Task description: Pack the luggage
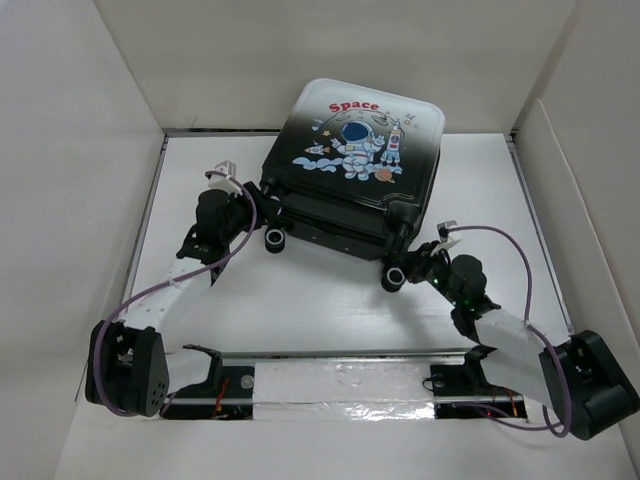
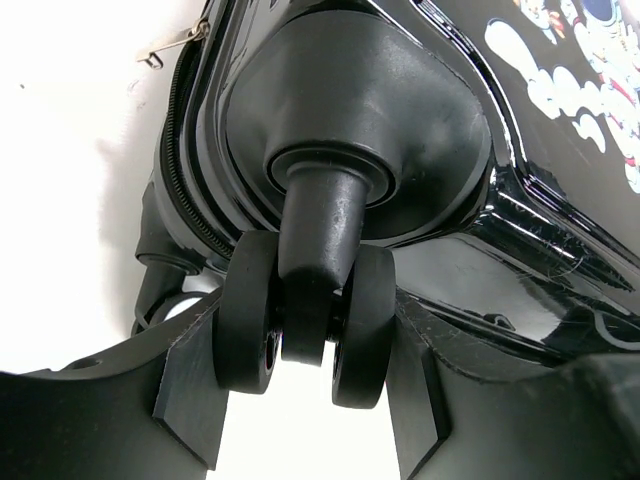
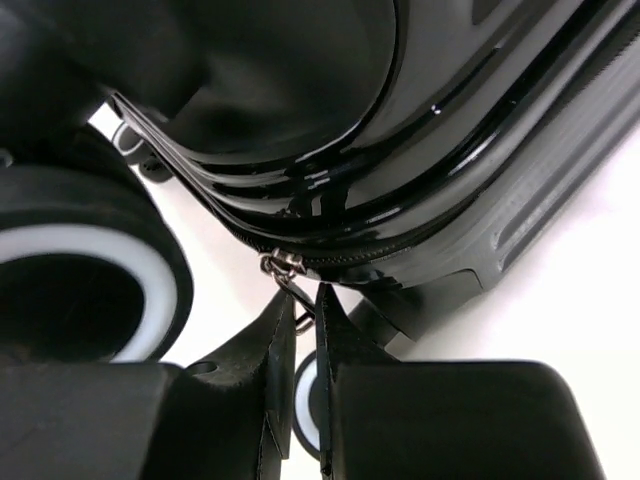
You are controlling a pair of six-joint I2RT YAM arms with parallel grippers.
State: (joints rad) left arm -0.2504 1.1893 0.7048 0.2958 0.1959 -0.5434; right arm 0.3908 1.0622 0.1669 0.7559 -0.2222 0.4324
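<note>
The luggage [image 1: 352, 150] lies flat at the back centre of the table, astronaut side up, its shell halves together. My left gripper [image 1: 258, 222] is at its near left corner. In the left wrist view the left gripper [image 2: 305, 345] is shut on the black twin wheel [image 2: 245, 310], one pad pressing each disc. My right gripper [image 1: 420, 260] is at the near right corner, beside the other wheel [image 1: 395, 277]. In the right wrist view the right gripper [image 3: 305, 312] is shut on the metal zipper pull [image 3: 297, 295], which hangs from the zip line of the shell [image 3: 350, 100].
White walls [image 1: 80, 150] enclose the table on the left, back and right. A rail with a foil strip [image 1: 340, 385] runs along the near edge between the arm bases. A second metal zipper pull [image 2: 170, 45] sticks out at the luggage's left side.
</note>
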